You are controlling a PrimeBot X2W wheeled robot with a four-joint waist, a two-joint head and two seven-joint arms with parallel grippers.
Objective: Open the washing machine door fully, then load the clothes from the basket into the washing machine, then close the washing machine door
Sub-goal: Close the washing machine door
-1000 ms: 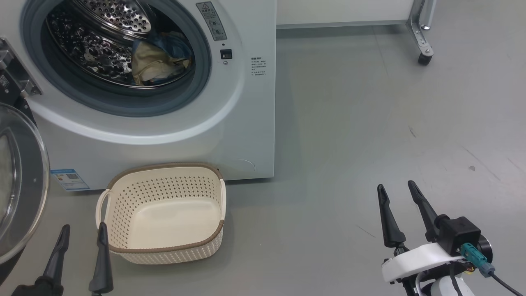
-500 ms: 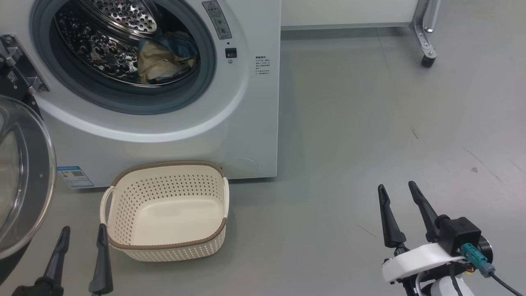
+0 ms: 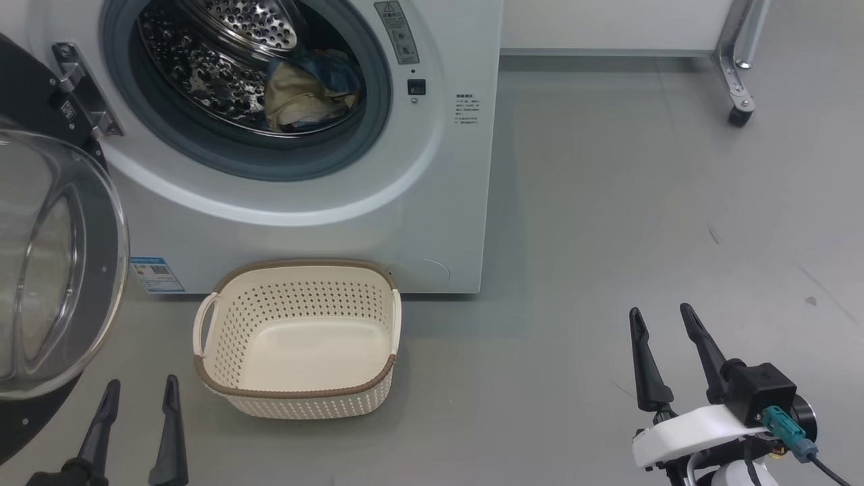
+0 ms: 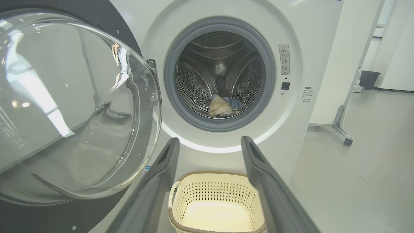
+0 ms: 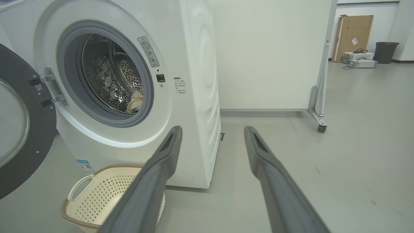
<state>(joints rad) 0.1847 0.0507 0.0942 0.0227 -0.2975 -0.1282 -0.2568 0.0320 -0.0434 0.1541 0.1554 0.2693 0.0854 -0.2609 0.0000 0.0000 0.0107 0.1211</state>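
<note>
Over floor (image 3: 574, 202): left fingers (image 3: 172, 432), right fingers (image 3: 648, 371) wide apart, empty.

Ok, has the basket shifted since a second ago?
No. The basket sits the same way off the blue label on the washing machine; the whole head view slid right, so the camera moved.

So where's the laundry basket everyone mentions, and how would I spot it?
Find the big white washing machine with its round door swung open. On the grey floor right in front of it sits the basket. It is the only cream, hole-dotted tub with a brown rim, and it is empty.
</note>
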